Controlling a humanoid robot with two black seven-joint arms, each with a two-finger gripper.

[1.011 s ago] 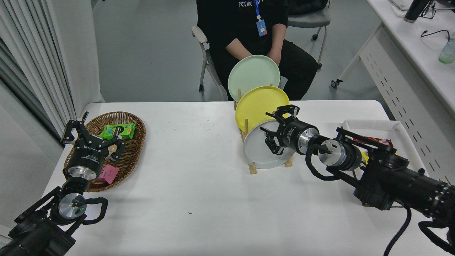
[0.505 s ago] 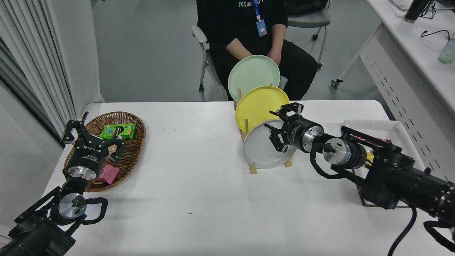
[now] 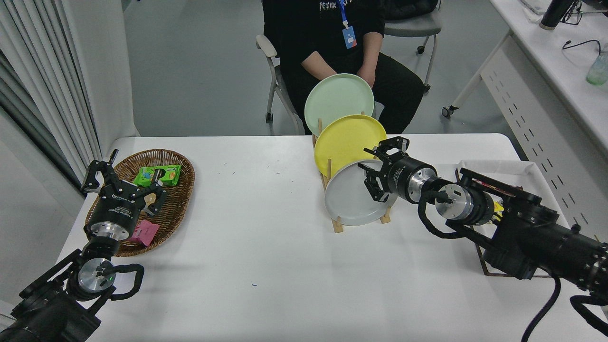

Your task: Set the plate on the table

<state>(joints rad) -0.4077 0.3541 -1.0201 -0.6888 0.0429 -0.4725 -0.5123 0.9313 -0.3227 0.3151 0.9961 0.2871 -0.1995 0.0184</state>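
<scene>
The light-grey plate (image 3: 349, 199) stands on edge in the front slot of a wooden rack (image 3: 337, 225) on the white table (image 3: 266, 247). A yellow plate (image 3: 344, 140) and a pale mint-green plate (image 3: 335, 97) stand behind it in the same rack. My right gripper (image 3: 375, 173) is open, its fingers spread around the grey plate's upper right rim, one finger above the rim and one in front of the plate's face. My left gripper (image 3: 121, 183) is open and parked at the lower left over a wicker basket.
A wicker basket (image 3: 178, 209) with green and pink packets sits at the left. A white tray (image 3: 527, 173) with snack packets sits at the right, partly behind my right arm. A person in black sits at the far side behind the rack.
My right gripper has moved right and a little up, from in front of the grey plate's face to its upper right rim. The plates and the left arm have not moved.
</scene>
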